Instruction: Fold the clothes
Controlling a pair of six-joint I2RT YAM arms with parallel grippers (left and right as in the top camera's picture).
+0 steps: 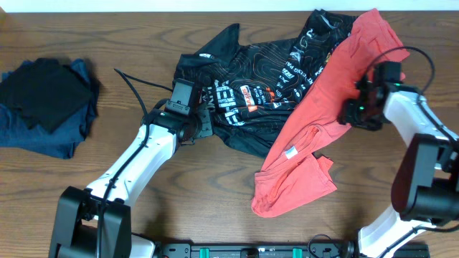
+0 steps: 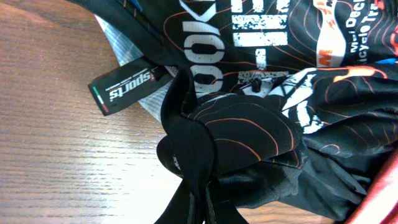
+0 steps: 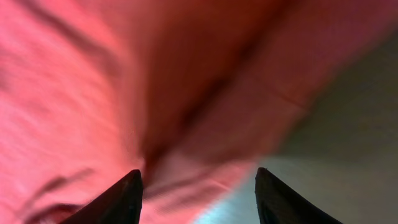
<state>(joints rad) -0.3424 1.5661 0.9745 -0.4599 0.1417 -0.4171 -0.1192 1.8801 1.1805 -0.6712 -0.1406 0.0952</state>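
The black jersey [image 1: 265, 79] lies crumpled across the middle of the table [image 1: 215, 208], reaching up to the far edge. The coral-red shirt [image 1: 323, 115] overlaps the jersey's right side and runs diagonally down towards the near edge, its white label [image 1: 290, 152] facing up. The left fingers [image 1: 201, 125] are closed on a bunched fold at the jersey's left edge; the left wrist view shows the black cloth gathered into a pinch beside a black tag [image 2: 124, 90]. The right fingers [image 3: 121, 202] stand apart, open, at the red shirt's right side, with blurred red cloth between and above them. A pile of dark blue clothes [image 1: 46, 104] sits well apart at the left edge. A black cable [image 1: 133, 89] crosses the wood near the left arm. Bare table shows in front.
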